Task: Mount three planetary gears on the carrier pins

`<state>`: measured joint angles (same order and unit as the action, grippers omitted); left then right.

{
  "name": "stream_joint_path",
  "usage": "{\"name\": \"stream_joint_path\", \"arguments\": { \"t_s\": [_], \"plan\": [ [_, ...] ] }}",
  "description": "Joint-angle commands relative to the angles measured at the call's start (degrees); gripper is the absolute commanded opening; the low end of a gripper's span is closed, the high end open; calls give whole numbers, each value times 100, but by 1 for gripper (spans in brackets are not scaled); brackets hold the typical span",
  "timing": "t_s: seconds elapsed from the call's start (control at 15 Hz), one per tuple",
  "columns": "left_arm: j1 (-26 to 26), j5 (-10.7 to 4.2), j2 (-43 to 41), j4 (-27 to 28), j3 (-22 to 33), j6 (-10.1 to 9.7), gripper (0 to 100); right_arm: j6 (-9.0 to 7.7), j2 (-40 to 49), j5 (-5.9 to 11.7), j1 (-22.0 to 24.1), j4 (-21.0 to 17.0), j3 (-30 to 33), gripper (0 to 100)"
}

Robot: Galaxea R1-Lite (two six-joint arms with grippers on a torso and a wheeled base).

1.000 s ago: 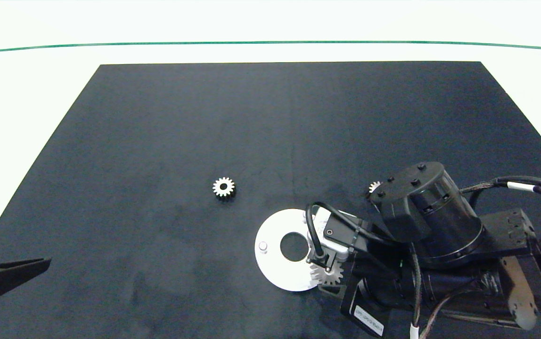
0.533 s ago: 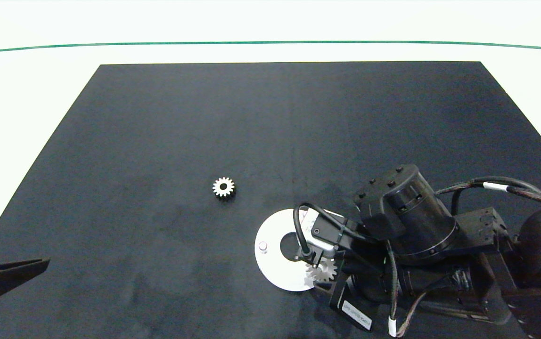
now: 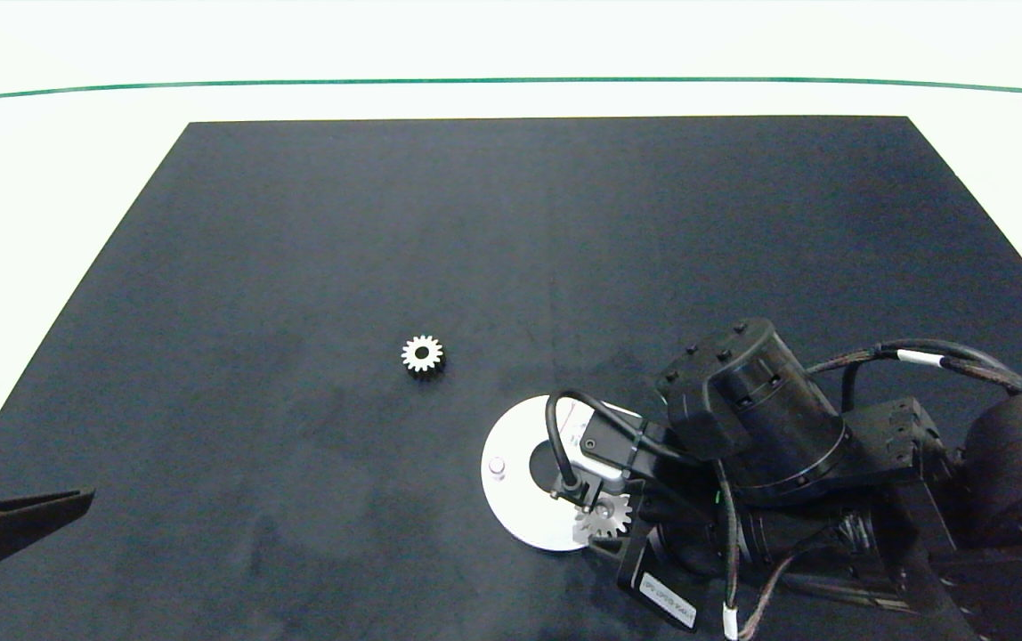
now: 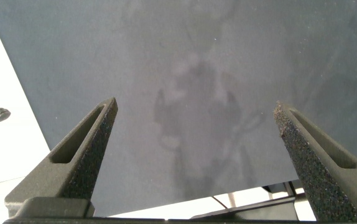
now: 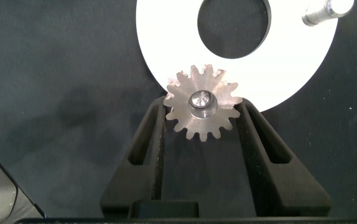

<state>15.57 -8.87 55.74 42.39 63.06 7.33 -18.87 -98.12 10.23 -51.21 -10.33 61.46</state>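
Observation:
A white disc (image 3: 520,512) (image 5: 166,37) lies on the black mat. One carrier pin (image 3: 497,466) (image 5: 328,11) stands bare on it. My right gripper (image 3: 604,518) (image 5: 201,109) is shut on a planetary gear (image 5: 191,118) at the disc's near right rim. A second pin (image 5: 200,99) shows through that gear's centre hole. Another planetary gear (image 3: 423,354) lies flat on the mat, up and left of the disc. My left gripper (image 4: 194,109) hangs open over bare mat at the near left, one of its fingers (image 3: 30,512) showing in the head view.
The right arm (image 3: 760,445) covers the disc's right part and the mat behind it. The black mat (image 3: 297,223) lies on a white table with a green line (image 3: 511,80) along the far side.
The right arm has moved a little left and down, keeping the gear at the disc's near right rim. The left gripper and the loose gear have stayed put.

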Motion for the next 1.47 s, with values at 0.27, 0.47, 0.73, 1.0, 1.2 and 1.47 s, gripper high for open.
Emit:
{"name": "stream_joint_path", "arguments": {
  "t_s": [0.27, 0.47, 0.73, 1.0, 1.2, 1.47],
  "plan": [
    [-1, -9, -1, 24, -4, 6, 100, -11, 30, 23, -38, -13, -38, 13],
    [-10, -9, -54, 24, 4, 6, 100, -29, 74, 67, -38, -13, -38, 13],
    [-1, -9, -63, 24, 4, 14, 100, -29, 83, 129, -20, -5, -64, 13],
    [17, -9, -63, 24, -4, 14, 100, -29, 118, 137, -20, -5, -100, 100],
    [17, -9, -107, 24, -4, 58, 100, -29, 223, 137, -29, -5, -205, 100],
    [17, -9, -116, 33, -4, 67, 100, -11, 373, 234, -20, -5, -223, 100]
  ]
}}
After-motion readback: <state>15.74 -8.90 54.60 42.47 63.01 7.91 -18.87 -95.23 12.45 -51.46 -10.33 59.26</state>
